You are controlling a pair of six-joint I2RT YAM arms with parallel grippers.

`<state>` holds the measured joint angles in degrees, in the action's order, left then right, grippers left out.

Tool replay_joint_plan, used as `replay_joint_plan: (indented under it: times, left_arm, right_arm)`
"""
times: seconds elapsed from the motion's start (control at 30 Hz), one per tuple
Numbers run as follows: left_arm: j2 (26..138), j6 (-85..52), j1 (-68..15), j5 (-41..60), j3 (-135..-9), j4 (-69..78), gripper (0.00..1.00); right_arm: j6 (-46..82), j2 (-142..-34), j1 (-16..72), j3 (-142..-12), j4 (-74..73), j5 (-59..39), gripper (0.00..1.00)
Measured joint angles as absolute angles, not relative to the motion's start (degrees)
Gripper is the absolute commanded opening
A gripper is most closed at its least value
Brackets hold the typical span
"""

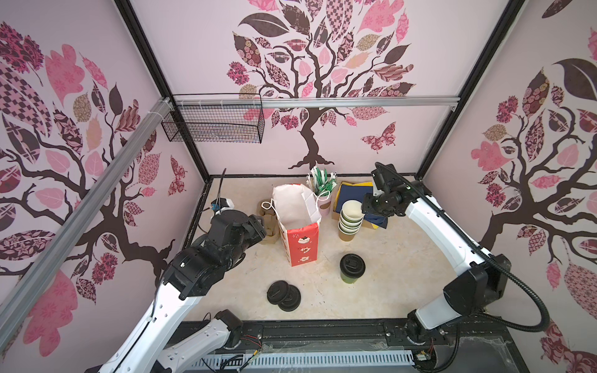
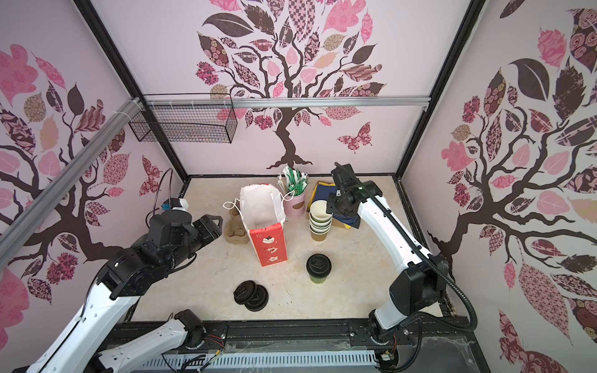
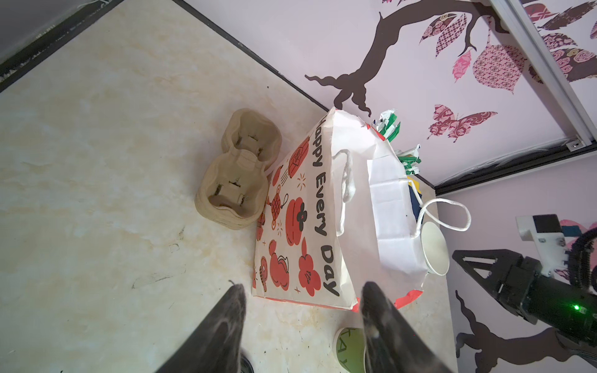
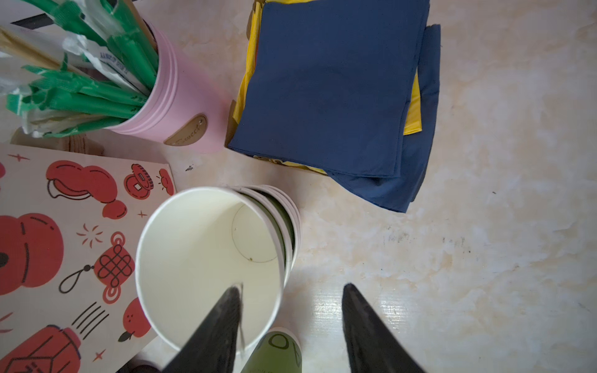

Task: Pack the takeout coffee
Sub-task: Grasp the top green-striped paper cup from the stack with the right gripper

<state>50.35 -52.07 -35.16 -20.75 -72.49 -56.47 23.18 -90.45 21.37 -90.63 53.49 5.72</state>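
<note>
Standing open and upright in the middle of the table (image 1: 387,274), the red-and-white paper bag (image 1: 298,226) separates the two arms. A beige pulp cup carrier (image 3: 239,171) lies just beside its left side. Behind the bag are a pink holder of green-wrapped straws (image 4: 174,106) and a pile of navy and yellow napkins (image 4: 329,87). A stack of paper cups (image 1: 350,222) stands near the bag's right side.

The right gripper (image 4: 294,286) is beside that stack with its jaws apart. Both fingers are still just outside the top cup (image 4: 206,258), which has no lid and is white inside. Both hang clear of the cup wall, so nothing is clamped. The left gripper (image 3: 303,287) hovers beside the carrier, pointing at the bag's printed side, jaws spread and empty.

The lidded cup (image 1: 352,266), green-sided under a black sip lid, stands alone toward the front right, well apart from the bag. Two loose black lids (image 1: 283,295) overlap at the front left. A wire basket (image 1: 213,124) hangs on the back wall.

In a top view the left gripper and the bag cover most of the carrier. The right arm hides part of the napkins and its own fingertips. Both wrist views cut the lidded cup off at the frame edge, showing only some green wall. How many cups the stack holds is hard to count.
</note>
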Motion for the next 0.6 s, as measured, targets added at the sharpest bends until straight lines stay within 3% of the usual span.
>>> replay_joint_plan:
  times: [0.6]
  left_arm:
    - [50.09,-53.76,-35.16,-20.91,-72.31,-56.25,0.60]
  right_arm:
    - [23.03,-96.12,23.55,-93.73,54.22,10.24,0.26]
